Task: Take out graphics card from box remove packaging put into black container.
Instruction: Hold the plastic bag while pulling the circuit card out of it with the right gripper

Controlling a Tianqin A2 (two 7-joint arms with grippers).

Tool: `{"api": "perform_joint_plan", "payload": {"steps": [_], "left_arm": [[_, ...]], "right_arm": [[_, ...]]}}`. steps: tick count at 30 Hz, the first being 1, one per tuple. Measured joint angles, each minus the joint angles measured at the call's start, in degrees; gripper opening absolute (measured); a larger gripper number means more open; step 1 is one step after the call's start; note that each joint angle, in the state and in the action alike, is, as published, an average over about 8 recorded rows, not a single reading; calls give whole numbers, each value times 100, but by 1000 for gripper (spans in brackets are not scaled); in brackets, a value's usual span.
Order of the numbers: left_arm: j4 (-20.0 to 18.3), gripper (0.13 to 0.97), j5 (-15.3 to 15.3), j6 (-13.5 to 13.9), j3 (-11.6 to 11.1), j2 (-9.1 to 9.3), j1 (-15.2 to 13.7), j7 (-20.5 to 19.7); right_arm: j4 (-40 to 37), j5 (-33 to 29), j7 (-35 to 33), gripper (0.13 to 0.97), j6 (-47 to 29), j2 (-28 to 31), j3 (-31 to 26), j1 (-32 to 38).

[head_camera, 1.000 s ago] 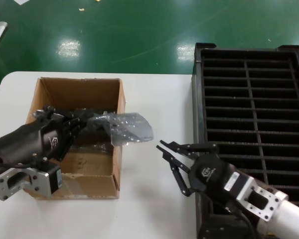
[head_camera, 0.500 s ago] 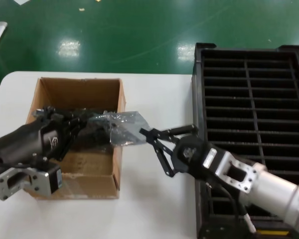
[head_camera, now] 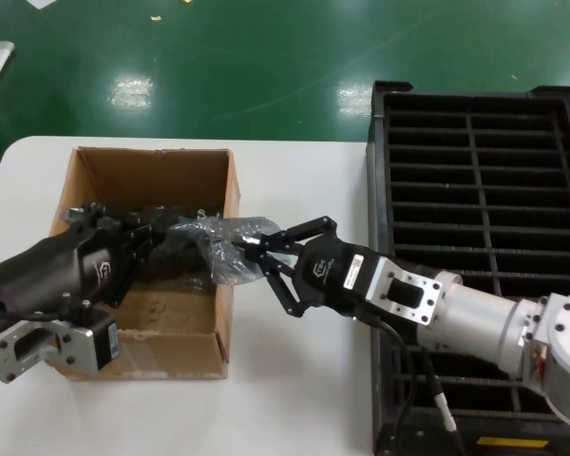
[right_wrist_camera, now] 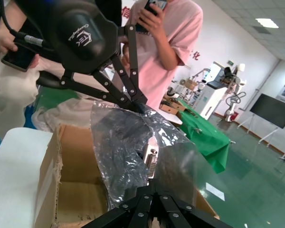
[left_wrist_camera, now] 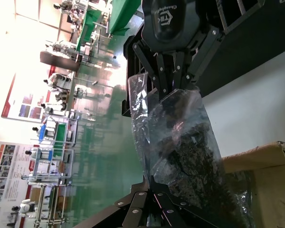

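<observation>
The crinkly grey packaging (head_camera: 218,245) hangs over the near-right part of the brown box (head_camera: 147,176), stretched between both grippers. My left gripper (head_camera: 163,234) is shut on the end over the box. My right gripper (head_camera: 244,245) is shut on the other end, above the box's right wall. The graphics card shows as a dark board (left_wrist_camera: 190,156) through the plastic, its silver bracket (right_wrist_camera: 151,164) visible inside the packaging (right_wrist_camera: 128,142). My own left jaws (left_wrist_camera: 156,186) and right jaws (right_wrist_camera: 155,186) each pinch the plastic. The black container (head_camera: 372,171) stands to the right, its slots bare.
The box and container sit on a white table (head_camera: 294,380) with green floor (head_camera: 266,57) beyond its far edge. My right arm (head_camera: 475,318) crosses the container's near-left corner. A person in a pink shirt (right_wrist_camera: 166,42) stands behind the box.
My right gripper has swung left from the table beside the container to the bag's free end and shut on it. The left gripper has kept its hold.
</observation>
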Motion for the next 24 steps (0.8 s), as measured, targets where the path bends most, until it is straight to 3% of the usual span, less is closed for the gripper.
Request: {"api": "perform_joint_plan", "payload": {"steps": [17,24], "left_arm": [[0,138,0,0,0,0,0,0],[0,138,0,0,0,0,0,0]], "right_arm": [[-374,-72,-427,163,-382,-66,-128,295],[-508,-43,-446,247,-421,-170,-110,401]]}}
